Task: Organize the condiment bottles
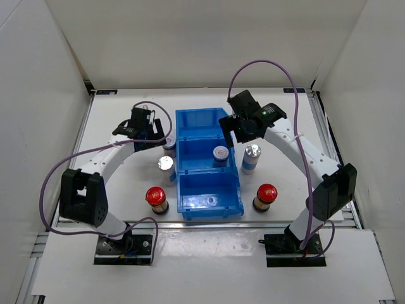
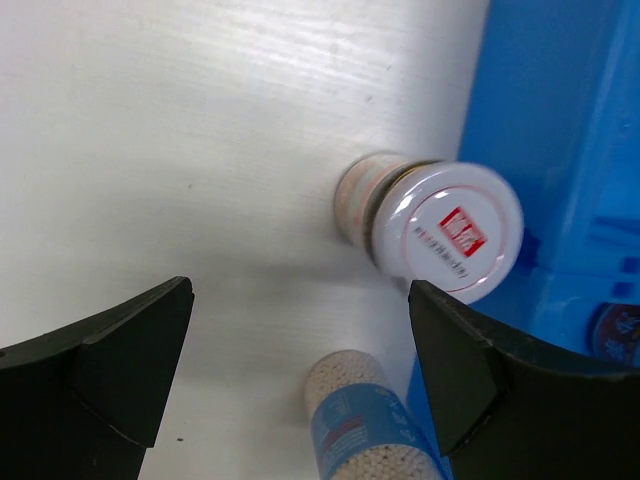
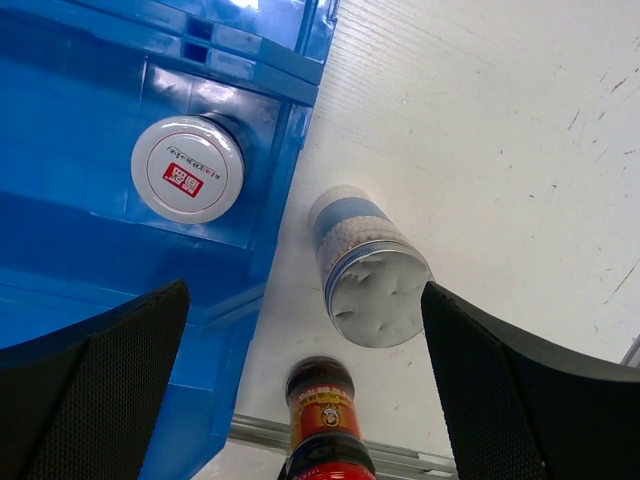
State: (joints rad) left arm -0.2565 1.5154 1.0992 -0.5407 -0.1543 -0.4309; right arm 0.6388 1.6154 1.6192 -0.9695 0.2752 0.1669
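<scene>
Fingers (image 2: 110,370) of the left gripper (image 2: 300,300) stand spread beside the red-marked short bottle (image 2: 455,230); it should sit centred between them before closing. The right gripper (image 3: 305,295) gapes, empty.

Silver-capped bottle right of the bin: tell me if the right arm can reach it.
Probably yes: the right claw hangs open near the silver-capped bottle, which stands upright and uncovered beside the bin.

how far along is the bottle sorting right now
Done: one short red-marked bottle stands in the middle compartment of the blue bin. In hand: nothing gripped; the open left claw hovers over the other short bottle outside the bin. Left: two silver-capped bottles and two red-capped bottles, all on the table.
</scene>
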